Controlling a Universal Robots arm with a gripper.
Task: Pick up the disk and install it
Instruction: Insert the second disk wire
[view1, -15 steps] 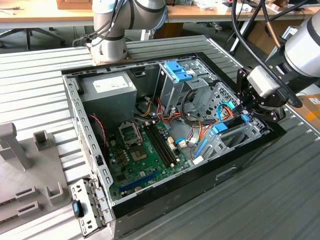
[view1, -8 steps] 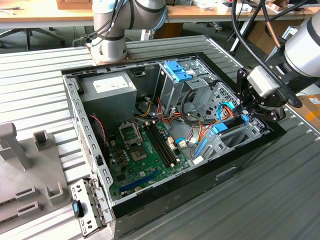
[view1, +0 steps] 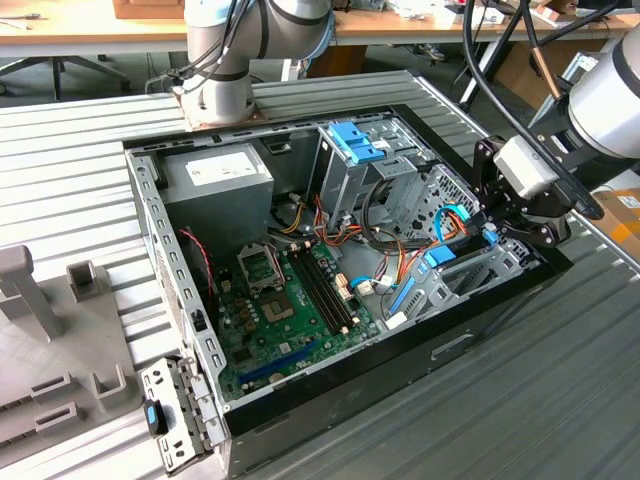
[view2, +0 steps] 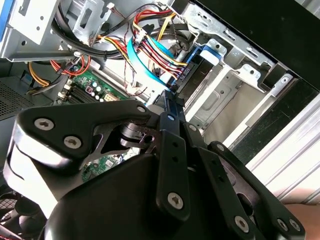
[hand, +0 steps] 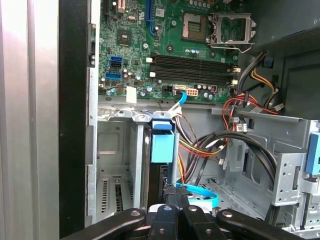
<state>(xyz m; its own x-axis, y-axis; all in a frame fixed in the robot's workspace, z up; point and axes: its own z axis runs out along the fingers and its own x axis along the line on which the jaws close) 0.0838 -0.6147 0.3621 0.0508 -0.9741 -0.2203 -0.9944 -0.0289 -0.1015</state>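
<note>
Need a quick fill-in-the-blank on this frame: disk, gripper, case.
1. The disk has a ____ end tab.
2. The gripper is at the end of the case on the exterior view's ____.
3. The motherboard inside the case is ____.
Missing words: blue; right; green.

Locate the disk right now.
The disk sits inside the open computer case at the exterior view's right, in the drive bay directly under the gripper, beside the coloured cable bundle.
</note>
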